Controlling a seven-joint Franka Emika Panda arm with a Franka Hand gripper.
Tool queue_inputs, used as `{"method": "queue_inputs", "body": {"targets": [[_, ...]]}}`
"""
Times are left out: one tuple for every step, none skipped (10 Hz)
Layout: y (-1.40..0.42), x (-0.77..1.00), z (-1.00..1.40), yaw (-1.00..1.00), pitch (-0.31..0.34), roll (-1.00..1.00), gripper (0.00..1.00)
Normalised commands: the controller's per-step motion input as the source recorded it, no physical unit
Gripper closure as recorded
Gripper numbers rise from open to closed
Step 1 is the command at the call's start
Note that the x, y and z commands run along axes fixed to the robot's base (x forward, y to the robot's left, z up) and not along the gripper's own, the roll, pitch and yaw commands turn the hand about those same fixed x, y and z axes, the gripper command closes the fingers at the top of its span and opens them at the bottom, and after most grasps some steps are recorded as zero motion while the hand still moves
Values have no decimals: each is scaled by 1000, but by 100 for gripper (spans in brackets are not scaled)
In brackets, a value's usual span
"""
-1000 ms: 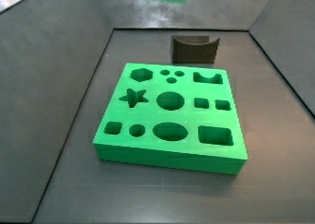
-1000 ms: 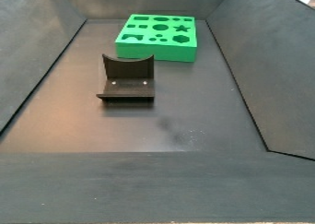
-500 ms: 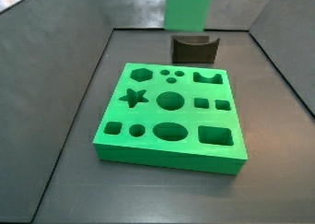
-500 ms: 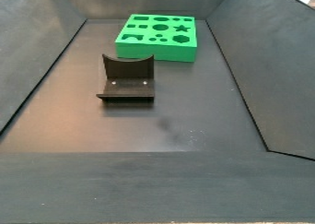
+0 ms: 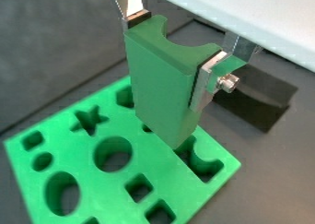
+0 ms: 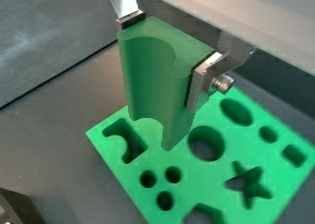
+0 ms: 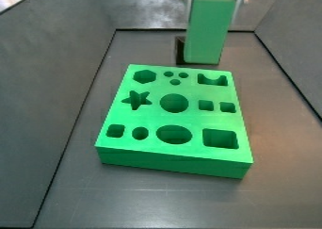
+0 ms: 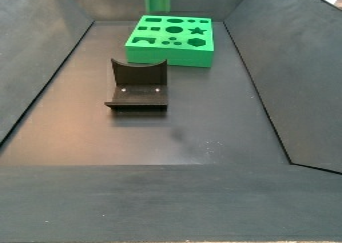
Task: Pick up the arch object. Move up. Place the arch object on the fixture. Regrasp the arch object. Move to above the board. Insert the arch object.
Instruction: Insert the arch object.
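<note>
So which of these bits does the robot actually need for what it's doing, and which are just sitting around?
Needed for the job:
- the gripper, above the board, shut on the arch object
- the arch object, held between the silver fingers
- the board, lying on the floor
- the fixture, standing apart from the board, nothing on it

Just lying about:
- nothing else shows; only the dark floor and walls of the bin

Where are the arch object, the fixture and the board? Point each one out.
arch object (image 5: 163,85): a wrist view, on its broad front face, held between the gripper (image 5: 172,45) fingers.
fixture (image 8: 136,84): a side view, on its upright back wall.
board (image 7: 176,143): a side view, on its flat top between the cut-outs.
</note>
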Motion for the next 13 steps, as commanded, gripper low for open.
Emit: {"method": "queue_inputs", "body": {"targets": [[323, 737, -554, -517, 0, 0, 100], [323, 640, -489, -589, 0, -9, 100], [309, 223, -291, -97, 0, -54, 100], [160, 186, -206, 6, 0, -43, 100], [49, 189, -154, 54, 21, -3, 100], [0, 151, -83, 160, 49, 46, 100], [-6, 203, -269, 157, 0, 34, 100], [-80, 309, -357, 83, -29, 0, 100], [-20, 0, -220, 0, -13, 0, 100], [0, -123, -100, 0, -4, -9, 100], [0, -186, -63, 0, 0, -34, 100], [0, -194, -26, 0, -19, -116, 100], [0, -117, -57, 0, -49, -194, 100]]}}
